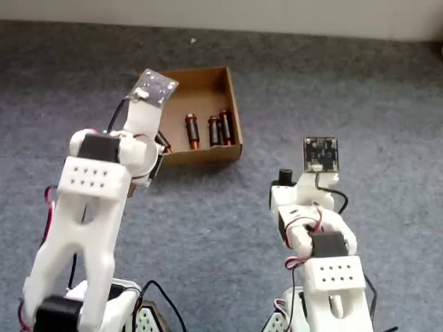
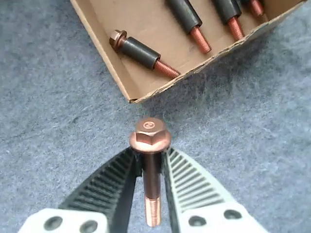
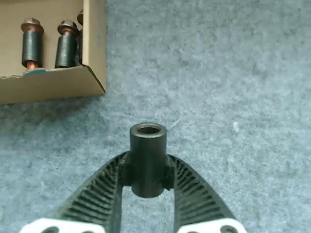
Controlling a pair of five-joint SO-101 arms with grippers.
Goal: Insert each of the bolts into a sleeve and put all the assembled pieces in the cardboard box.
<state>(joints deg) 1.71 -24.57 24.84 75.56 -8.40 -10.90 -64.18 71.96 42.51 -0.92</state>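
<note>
left gripper (image 2: pixel 150 156): jaws narrow, clamped on the shank of a copper-coloured hex flange bolt (image 2: pixel 151 167)
bolt axis: runs across the fingers, with the head up above them and the threaded end sticking out below
right gripper (image 3: pixel 147 164): jaws narrow, clamped round a short dark cylindrical metal sleeve (image 3: pixel 147 160)
sleeve axis: also across its gripper's fingers, with the open bore facing up
gap: in the high view the two arms are well apart; the left one is over the box's near corner and the right one is off to the side on the grey carpet (image 1: pixel 360 83)
open brown cardboard box (image 1: pixel 187 90): several bolt-in-sleeve assemblies (image 1: pixel 192 131) lie inside it
step: my read is the mating of this pair, not yet done
key relation: the bore faces up, and the bolt has its head up and its thread down. I'd expect the sleeve to have to meet the threaded end, with both axes in line
clearance: the thread sticks out free below the left fingers, so there looks to be room for the sleeve
</note>
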